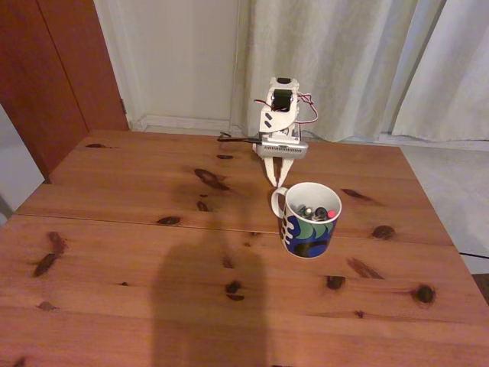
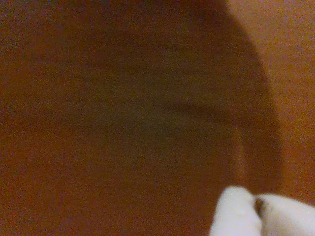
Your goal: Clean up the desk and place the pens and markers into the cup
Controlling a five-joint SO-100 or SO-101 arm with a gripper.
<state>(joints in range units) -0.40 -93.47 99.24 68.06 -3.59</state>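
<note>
standing on the reddish-brown pine bench [image 1: 114, 252] in the fixed view, the cup [image 1: 307, 219] is upright, its handle turned to the view's left and its outside patterned in blue, green and black. inside the cup, the tips of the pens and markers [image 1: 317, 212] show just below the rim, among them one red end toward the right side of the opening; how many pieces are in there cannot be counted at this scale. directly behind the cup, the white arm is folded low with the pincer [image 1: 276, 177] pointing down at the bench, its tips close to the cup's handle and rear rim, apart from them as far as the fixed view shows. the two fingers meet at a narrow point with nothing between them. in the wrist view, the fingertips [image 2: 236, 211] appear at the lower right as two white blurred pads pressed together, closed and empty, over dark shaded wood. a broad shadow falls across the bench in front of the cup. behind the cup, past the far edge of the bench, pale curtains [image 1: 344, 61] hang.
</note>
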